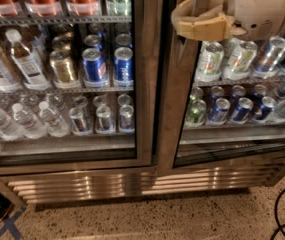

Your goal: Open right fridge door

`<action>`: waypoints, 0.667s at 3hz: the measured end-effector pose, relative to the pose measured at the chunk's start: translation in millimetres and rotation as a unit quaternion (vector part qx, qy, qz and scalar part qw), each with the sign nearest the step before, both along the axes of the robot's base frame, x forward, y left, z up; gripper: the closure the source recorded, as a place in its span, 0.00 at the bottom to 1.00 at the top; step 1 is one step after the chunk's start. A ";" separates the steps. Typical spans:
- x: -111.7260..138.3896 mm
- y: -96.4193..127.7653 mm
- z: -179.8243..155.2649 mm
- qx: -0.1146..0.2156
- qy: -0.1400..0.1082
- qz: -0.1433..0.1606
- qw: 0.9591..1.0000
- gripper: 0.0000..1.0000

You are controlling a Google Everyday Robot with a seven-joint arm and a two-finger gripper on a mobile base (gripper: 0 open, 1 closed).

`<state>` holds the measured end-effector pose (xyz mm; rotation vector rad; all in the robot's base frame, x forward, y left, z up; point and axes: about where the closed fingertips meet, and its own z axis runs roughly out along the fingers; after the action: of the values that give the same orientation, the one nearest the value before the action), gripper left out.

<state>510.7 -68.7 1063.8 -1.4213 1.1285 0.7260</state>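
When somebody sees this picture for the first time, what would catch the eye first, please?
First, the tan claw at the top right, placed on the inner steel edge of the right fridge door. Next, that door stands slightly ajar, its frame slanted beside a dark gap, while the left fridge door is shut. Behind the left glass, blue cans stand on the middle shelf, water bottles on the one below.
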 end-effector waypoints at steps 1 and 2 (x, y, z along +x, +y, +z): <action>-16.2 -4.6 -0.5 -0.003 0.006 -0.015 1.000 1.00; -20.7 -6.3 2.6 -0.006 0.007 -0.015 1.000 1.00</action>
<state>490.0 -75.0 1066.4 -1.4080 1.1656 0.7102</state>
